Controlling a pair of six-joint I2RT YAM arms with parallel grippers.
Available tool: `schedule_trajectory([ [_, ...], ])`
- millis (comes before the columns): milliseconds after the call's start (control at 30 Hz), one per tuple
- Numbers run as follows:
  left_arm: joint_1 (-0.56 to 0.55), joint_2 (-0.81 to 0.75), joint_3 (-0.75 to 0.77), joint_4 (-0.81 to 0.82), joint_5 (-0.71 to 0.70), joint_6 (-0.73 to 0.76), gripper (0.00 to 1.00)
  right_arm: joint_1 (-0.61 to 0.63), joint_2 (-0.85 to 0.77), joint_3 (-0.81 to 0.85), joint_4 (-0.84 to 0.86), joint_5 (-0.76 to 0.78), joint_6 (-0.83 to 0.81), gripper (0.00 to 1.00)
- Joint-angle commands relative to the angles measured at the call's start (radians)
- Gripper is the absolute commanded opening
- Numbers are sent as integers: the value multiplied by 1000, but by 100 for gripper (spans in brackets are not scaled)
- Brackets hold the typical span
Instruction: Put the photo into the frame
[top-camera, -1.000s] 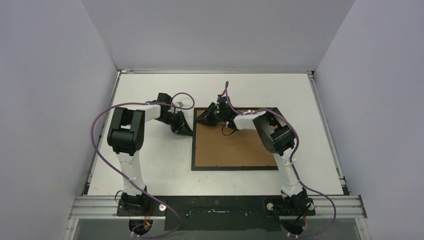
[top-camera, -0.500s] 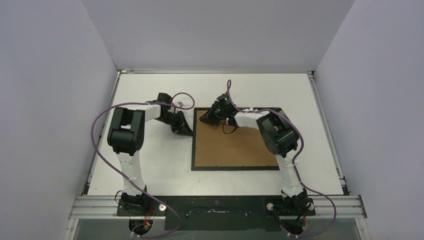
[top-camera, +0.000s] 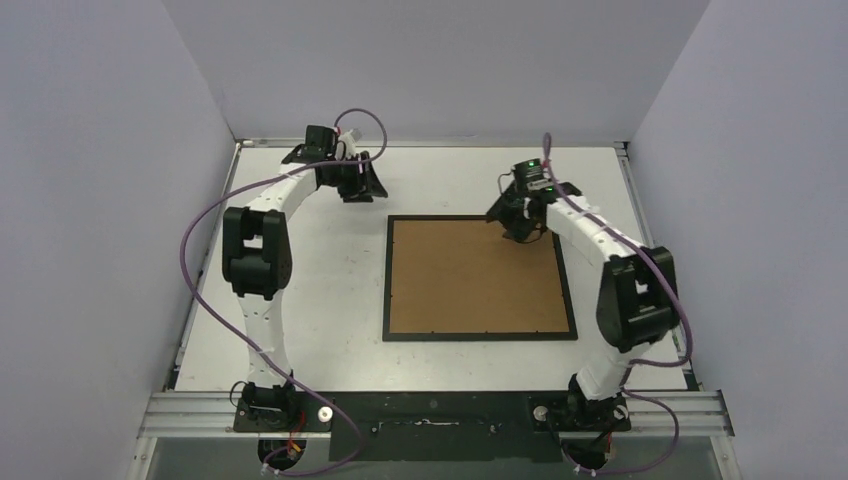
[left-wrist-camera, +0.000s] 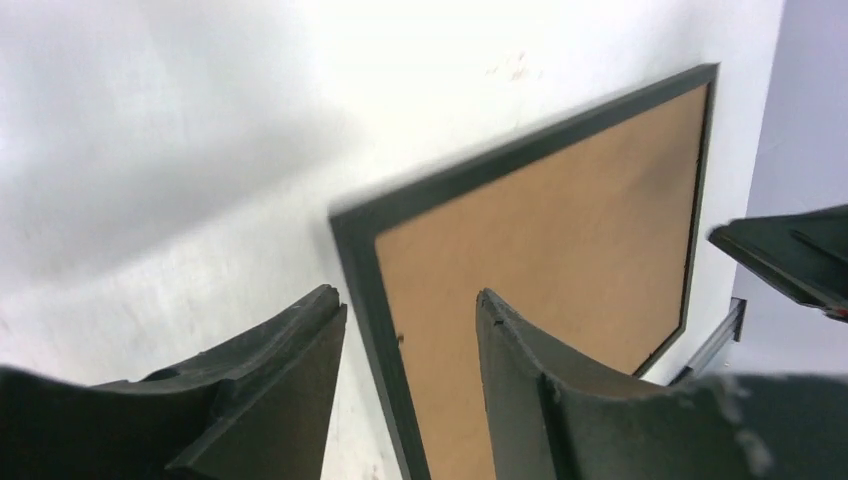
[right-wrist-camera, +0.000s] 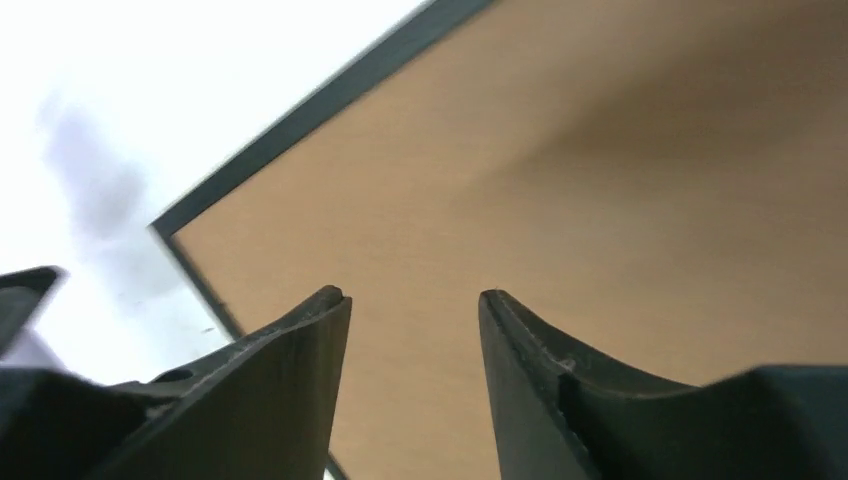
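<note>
The black frame (top-camera: 386, 280) lies flat in the middle of the table, filled by a brown cardboard backing (top-camera: 475, 275). The photo is hidden. My left gripper (top-camera: 362, 188) hangs open above the table, beyond the frame's back left corner. In the left wrist view, the left gripper (left-wrist-camera: 410, 300) has nothing between its fingers, with the frame's edge (left-wrist-camera: 360, 290) and backing (left-wrist-camera: 580, 220) below. My right gripper (top-camera: 515, 228) is open over the frame's back right part. In the right wrist view, the right gripper (right-wrist-camera: 412, 295) is empty above the backing (right-wrist-camera: 600, 150).
White tabletop (top-camera: 300, 320) surrounds the frame, closed in by pale walls on three sides. A metal rail (top-camera: 430, 410) with the arm bases runs along the near edge. Purple cables loop off both arms.
Both grippers were shut at the frame's back left corner. They have opened and lifted away: the left to the back left, the right across to the frame's back right.
</note>
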Motion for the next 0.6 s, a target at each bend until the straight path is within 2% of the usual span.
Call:
schedule_trajectory([
  [0, -1, 130, 178, 93, 60, 70, 50, -108, -167, -102, -389, 199, -50, 57],
  [133, -12, 219, 267, 104, 130, 109, 51, -233, -290, -216, -514, 285, 3, 82],
  [200, -24, 235, 260, 132, 145, 136, 52, -289, -355, -301, -542, 273, 34, 89],
  [367, -44, 272, 268, 146, 208, 176, 54, -384, -466, -455, -548, 161, 133, 97],
  [567, -60, 281, 245, 146, 237, 193, 54, -399, -545, -610, -483, 20, 254, 100],
])
